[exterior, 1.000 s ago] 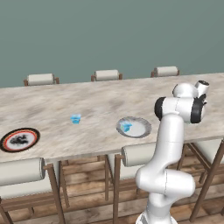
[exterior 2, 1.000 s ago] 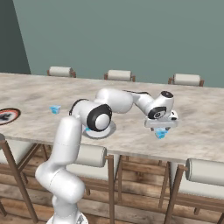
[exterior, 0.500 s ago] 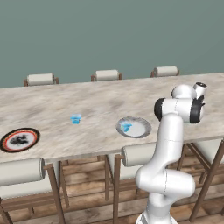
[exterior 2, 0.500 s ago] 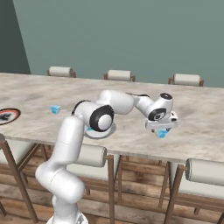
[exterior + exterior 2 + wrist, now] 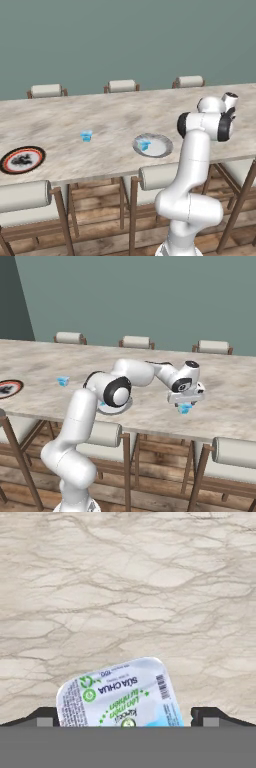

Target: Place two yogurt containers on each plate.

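A long marble-look tabletop (image 5: 115,120) runs the width of both base views, with stools tucked along its near and far edges. The white arm (image 5: 125,381) reaches out over it toward the right end, near the front edge. The pale grey plate (image 5: 153,145) sits close to the front edge around the middle, with one light blue yogurt cup (image 5: 144,145) resting in it. The black-rimmed plate (image 5: 22,159) with its red ring lies near the front edge toward the left end. Another light blue cup (image 5: 86,135) stands on the bare top between the two plates, apart from both. The gripper (image 5: 186,402) hangs directly over a third cup (image 5: 185,408), jaws spread wide; in the hand view the cup's printed foil lid (image 5: 120,696) lies between the fingertips (image 5: 44,717), which are not closed on it.
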Controlling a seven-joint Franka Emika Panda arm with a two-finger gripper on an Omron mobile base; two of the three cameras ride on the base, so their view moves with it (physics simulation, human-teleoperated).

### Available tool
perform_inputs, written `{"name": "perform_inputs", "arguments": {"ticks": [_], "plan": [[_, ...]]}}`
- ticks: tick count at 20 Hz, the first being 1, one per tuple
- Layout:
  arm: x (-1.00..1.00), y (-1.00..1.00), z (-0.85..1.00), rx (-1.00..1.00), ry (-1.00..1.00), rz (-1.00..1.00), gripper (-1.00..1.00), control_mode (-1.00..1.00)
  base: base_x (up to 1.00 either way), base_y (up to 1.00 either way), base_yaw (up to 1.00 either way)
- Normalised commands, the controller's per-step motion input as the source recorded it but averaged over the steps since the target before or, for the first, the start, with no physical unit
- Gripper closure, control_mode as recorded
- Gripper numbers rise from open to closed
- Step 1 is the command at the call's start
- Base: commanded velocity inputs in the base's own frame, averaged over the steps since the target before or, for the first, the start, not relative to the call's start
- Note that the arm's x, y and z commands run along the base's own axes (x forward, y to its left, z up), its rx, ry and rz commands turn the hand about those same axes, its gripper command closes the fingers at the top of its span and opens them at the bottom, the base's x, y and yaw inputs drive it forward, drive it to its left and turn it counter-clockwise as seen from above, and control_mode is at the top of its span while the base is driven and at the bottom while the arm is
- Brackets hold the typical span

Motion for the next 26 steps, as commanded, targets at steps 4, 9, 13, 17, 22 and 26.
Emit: {"name": "perform_inputs", "arguments": {"ticks": [4, 9, 13, 17, 22, 26], "plan": [[-0.06, -0.01, 0.07, 0.00, -0.04, 0.02, -1.00, -1.00, 0.00, 0.00, 0.00], [0.03, -0.02, -0.10, 0.00, 0.00, 0.00, -1.00, -1.00, 0.00, 0.00, 0.00], [0.02, 0.00, -0.14, 0.00, 0.00, 0.00, -1.00, -1.00, 0.00, 0.00, 0.00], [0.00, 0.00, -0.05, 0.00, 0.00, 0.01, -1.00, -1.00, 0.00, 0.00, 0.00], [0.00, 0.00, -0.02, 0.00, 0.00, 0.00, -1.00, -1.00, 0.00, 0.00, 0.00], [0.00, -0.04, -0.04, 0.00, 0.00, 0.00, -1.00, -1.00, 0.00, 0.00, 0.00]]}}
